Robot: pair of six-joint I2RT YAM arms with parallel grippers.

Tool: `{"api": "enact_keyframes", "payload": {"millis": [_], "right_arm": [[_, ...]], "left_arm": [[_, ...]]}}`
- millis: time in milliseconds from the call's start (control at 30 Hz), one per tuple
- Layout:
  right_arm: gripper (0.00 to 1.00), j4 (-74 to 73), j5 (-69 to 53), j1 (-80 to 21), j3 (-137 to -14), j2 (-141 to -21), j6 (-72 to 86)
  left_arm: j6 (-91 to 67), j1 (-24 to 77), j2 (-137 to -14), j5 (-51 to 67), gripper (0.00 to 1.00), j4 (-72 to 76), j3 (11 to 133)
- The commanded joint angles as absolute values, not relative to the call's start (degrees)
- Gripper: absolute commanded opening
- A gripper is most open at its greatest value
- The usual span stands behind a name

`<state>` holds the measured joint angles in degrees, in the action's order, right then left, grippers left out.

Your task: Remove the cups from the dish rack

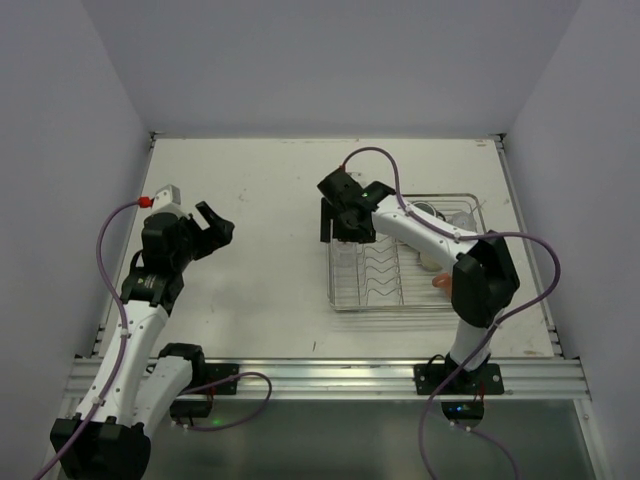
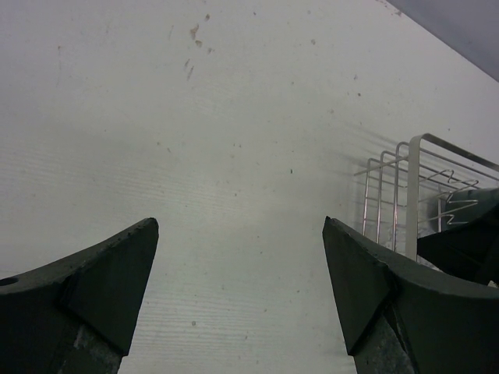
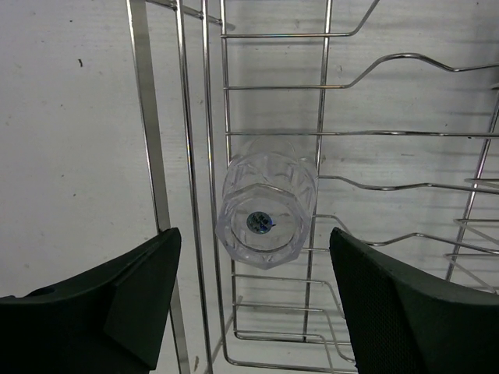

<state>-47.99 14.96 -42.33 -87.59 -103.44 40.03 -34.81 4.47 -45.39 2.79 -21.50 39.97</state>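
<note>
The silver wire dish rack [image 1: 404,300] stands on the right half of the table. A clear tumbler [image 3: 265,209] stands upside down in its left end, also seen from above [image 1: 346,259]. My right gripper [image 3: 256,234] is open and hovers straight above this tumbler, one finger on each side, not touching it; it also shows in the top view [image 1: 343,234]. A dark mug [image 1: 428,211], a second clear tumbler [image 1: 462,220], a cream cup [image 1: 431,262] and a salmon-pink cup [image 1: 440,283] sit in the rack's right part, partly hidden by the arm. My left gripper [image 1: 217,224] is open and empty over bare table, left of the rack.
The rack's zigzag dividers [image 1: 382,268] run down its middle. The rack's corner [image 2: 405,195] shows at the right of the left wrist view. White walls close the table at the back and sides.
</note>
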Motion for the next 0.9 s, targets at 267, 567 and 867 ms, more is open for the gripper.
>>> {"api": "enact_keyframes", "payload": {"millis": [267,567,867], "right_arm": [[0.77,-45.9,15.6,-42.3,-88.4,-107.9,43.6],[0.6,-45.3,15.6,-42.3,-89.4,-110.4,44.6],[0.59,-45.5,16.3,-42.3,-88.2,-109.7,45.6]], "left_arm": [[-33.0,4.0,-46.1,4.0,0.9,-20.3,41.5],[-32.6,4.0,-46.3,4.3,0.91,-20.0,41.0],[-32.3,4.0,-46.1,5.2,0.91,-20.3,41.0]]}}
